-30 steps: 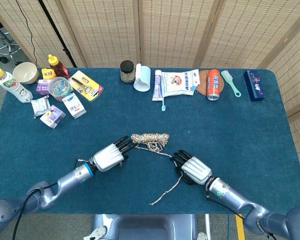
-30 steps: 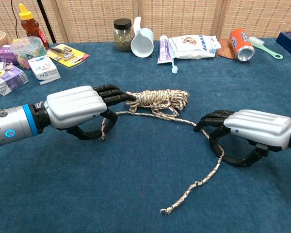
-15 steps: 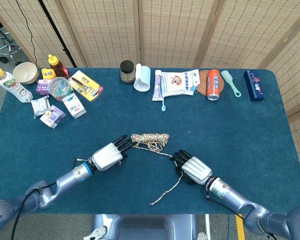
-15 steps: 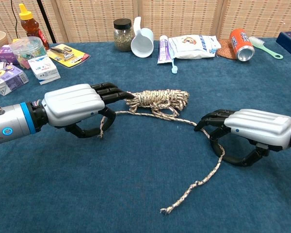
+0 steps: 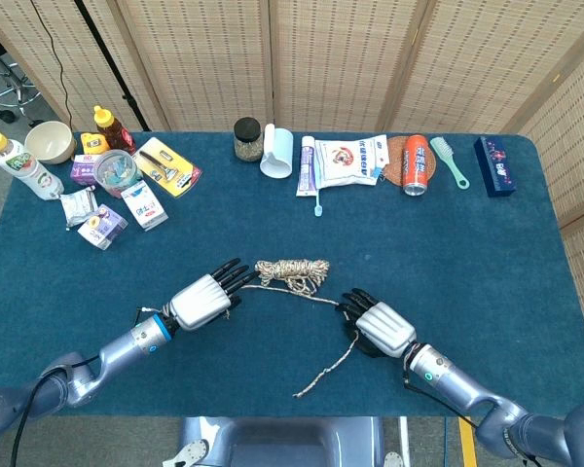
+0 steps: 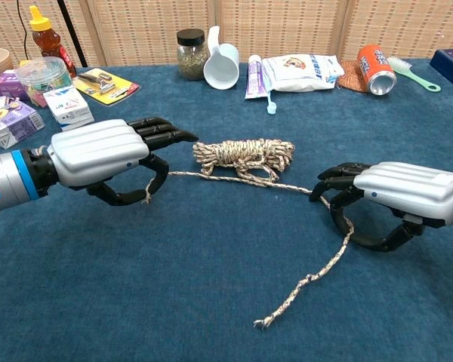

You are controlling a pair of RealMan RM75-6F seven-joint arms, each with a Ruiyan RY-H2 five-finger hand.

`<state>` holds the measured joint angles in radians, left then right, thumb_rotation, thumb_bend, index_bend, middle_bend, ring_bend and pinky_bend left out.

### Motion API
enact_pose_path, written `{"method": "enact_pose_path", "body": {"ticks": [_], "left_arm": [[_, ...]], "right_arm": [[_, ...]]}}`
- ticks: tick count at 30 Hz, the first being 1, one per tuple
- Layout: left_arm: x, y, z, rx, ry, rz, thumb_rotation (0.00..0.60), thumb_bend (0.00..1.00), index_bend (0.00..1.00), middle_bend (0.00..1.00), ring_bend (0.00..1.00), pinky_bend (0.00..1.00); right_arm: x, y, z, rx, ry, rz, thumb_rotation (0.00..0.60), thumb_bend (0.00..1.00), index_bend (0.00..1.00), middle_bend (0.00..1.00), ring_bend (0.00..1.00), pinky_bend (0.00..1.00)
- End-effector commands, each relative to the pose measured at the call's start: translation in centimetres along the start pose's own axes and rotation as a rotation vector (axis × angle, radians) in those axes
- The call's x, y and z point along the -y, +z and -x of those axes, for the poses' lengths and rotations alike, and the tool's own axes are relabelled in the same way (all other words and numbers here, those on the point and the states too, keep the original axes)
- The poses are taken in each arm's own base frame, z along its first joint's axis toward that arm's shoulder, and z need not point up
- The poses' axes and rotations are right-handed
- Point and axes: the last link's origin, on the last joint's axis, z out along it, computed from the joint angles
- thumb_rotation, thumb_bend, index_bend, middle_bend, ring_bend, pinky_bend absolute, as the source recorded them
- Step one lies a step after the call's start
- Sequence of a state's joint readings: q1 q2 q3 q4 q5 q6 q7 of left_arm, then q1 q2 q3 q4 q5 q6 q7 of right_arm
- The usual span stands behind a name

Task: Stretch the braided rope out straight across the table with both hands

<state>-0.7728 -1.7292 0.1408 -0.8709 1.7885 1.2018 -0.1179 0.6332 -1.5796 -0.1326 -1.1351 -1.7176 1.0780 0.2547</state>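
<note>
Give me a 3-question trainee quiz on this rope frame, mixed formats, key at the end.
1. True or false: the braided rope already lies straight across the table.
2. Which hand holds the strand that runs on to the frayed loose end near the front edge?
A. left hand
B. right hand
C. neither
3. Fill in: between the two hands, most of the rope sits in a ____.

Key
1. False: a coiled bundle sits between the hands; only a single strand runs between them.
2. B: the strand passes through the right hand's fingers and trails forward.
3. Coil (bundle).
</note>
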Motion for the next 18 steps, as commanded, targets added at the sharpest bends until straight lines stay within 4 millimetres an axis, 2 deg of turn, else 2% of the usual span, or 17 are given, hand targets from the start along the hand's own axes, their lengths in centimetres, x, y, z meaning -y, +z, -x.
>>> {"method": "enact_pose_path", "body": {"ticks": [1,13,18], "left_arm": [[0.7,-0.7,-0.5,-0.016,-0.016,-0.026,0.6,0.48,0.61,0.04,0.0,0.0],[4.6,-4.4,-2.7,-0.066,-0.034,-0.16,0.6,0.49,0.62,0.04,0.0,0.0],[5.6,-5.7,-3.1,-0.064,-0.015,-0.181,0.6,0.49,0.62,0.05,0.0,0.0]], "right_arm": [[-0.1,-0.2,-0.6,-0.019,-0.003,0.006,0.6,0.54,0.63,0.22,0.05,0.0],[-1.3,-0.8,-3.0,-0.08,-0.024,0.061,0.6,0.54,0.63,0.22,0.05,0.0],[-1.9,-1.1,-3.7,-0.098,-0.022,0.089,0.6,0.54,0.64,0.23,0.06,0.0]]}}
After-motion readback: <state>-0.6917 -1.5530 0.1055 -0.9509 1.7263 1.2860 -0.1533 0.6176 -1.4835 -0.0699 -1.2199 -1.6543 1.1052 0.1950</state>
